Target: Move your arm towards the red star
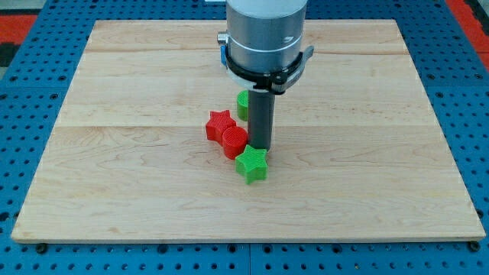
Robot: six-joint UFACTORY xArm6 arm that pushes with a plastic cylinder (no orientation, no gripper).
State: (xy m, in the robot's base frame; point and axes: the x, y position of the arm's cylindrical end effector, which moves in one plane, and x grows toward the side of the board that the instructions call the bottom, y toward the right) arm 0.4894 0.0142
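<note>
Now | my tip (260,147) is resting behind the green plastic star block (252,164), beside the red plastic cylinder block (234,141) | red plastic star block (220,124) is lying toward the view's left, slightly up | no hand fitted, only a rod

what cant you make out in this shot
Camera view only:
- My tip: its end meets the green star; contact with the red cylinder is unclear.
- Green block behind the rod: mostly hidden by it, shape unreadable.
- Blue piece at the arm housing's left edge: only a sliver shows.
- Red star: its right side is covered by the red cylinder.
</note>
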